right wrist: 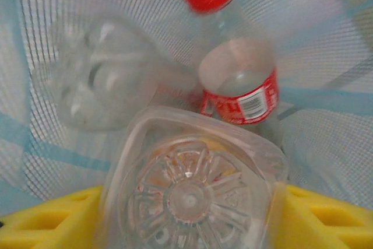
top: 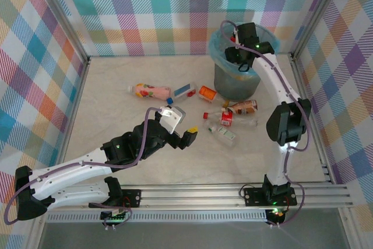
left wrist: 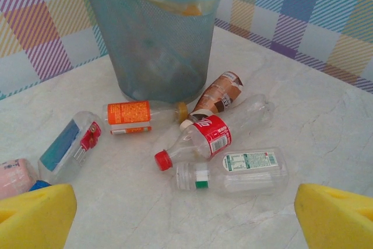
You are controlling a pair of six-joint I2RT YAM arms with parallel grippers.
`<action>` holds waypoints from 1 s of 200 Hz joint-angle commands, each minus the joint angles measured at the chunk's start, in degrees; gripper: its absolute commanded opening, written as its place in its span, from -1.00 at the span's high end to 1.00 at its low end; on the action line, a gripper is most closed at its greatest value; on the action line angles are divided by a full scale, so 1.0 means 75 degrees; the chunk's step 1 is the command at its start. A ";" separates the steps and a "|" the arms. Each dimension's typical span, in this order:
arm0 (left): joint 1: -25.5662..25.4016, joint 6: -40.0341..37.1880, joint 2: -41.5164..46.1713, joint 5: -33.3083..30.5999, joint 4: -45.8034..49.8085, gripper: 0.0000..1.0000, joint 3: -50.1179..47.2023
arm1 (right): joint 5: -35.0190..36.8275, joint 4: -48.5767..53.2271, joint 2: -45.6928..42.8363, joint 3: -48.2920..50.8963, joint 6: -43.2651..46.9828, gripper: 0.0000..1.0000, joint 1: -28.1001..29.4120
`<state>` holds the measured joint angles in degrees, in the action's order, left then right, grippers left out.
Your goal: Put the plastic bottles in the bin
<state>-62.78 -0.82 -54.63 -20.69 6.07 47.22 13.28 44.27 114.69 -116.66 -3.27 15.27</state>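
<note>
- The bin point(top: 236, 80), grey mesh lined with a blue bag, stands at 1 o'clock on the bench point(top: 105, 86).
- The right fingers point(right wrist: 49, 220) hang in the mouth of the bin. A clear square-bottomed bottle point(right wrist: 192, 196) sits between the yellow pads with its base toward the wrist camera, so its neck and cap are hidden.
- That bottle reaches both pads, but I cannot tell whether they clamp it or merely flank it.
- Deeper in the bin lies a red-labelled bottle point(right wrist: 239, 83), its red cap blurred at 12 o'clock. At 10 o'clock from it is a crumpled clear bottle point(right wrist: 108, 80), hazy against the bag.
- The left fingers point(left wrist: 35, 217) stand wide apart with nothing between them, high over the bench; the wrist view cuts them off to their yellow tips.
- Six bottles lie flat on the bench, spread from 9 to 6 o'clock of the bin.
- An orange-labelled bottle point(left wrist: 129, 118) and a brown-labelled bottle point(left wrist: 218, 93) lie close by the bin's foot.
- A red-capped bottle point(left wrist: 204, 138) and a green-and-white bottle point(left wrist: 239, 170) lie nearer the left fingers.
- At 9 o'clock of these lies a blue-labelled bottle point(left wrist: 67, 147). Beyond it a pink bottle point(left wrist: 14, 176) is cut off by the frame edge.
</note>
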 commanded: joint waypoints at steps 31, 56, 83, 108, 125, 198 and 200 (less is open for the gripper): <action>0.0190 0.0109 0.0082 -0.0054 0.0041 -0.93 -0.0039 | -0.0427 0.0476 0.0305 -0.0432 -0.0494 -0.52 -0.0128; 0.0238 0.0109 -0.0046 0.0016 0.0023 -0.93 0.0037 | -0.0572 0.0647 0.0165 -0.0762 -0.0622 -0.60 -0.0125; 0.0272 0.0072 -0.0210 0.0071 0.0047 -0.93 0.0125 | -0.0654 0.0625 -0.0243 -0.0918 -0.0825 -0.68 -0.0128; 0.0297 0.0056 -0.0297 0.0080 0.0059 -0.92 0.0195 | -0.0554 0.0623 -0.0597 -0.1036 -0.0946 -0.68 -0.0123; 0.0331 0.0032 -0.0327 0.0093 0.0092 -0.92 0.0228 | -0.0419 0.0704 -0.0797 -0.1145 -0.1010 -0.68 -0.0134; 0.0472 -0.1424 -0.0407 0.0912 0.0450 -0.90 0.0414 | -0.0483 0.0681 -0.2175 -0.0650 -0.1289 -0.65 -0.0127; 0.0478 -0.1499 -0.0410 0.0984 0.0461 -0.90 0.0426 | -0.0496 0.0659 -0.2231 -0.0599 -0.1305 -0.65 -0.0129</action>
<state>-60.16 -5.65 -57.30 -18.68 7.99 47.92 9.98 49.34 103.04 -122.98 -11.46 14.59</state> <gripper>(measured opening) 0.951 0.830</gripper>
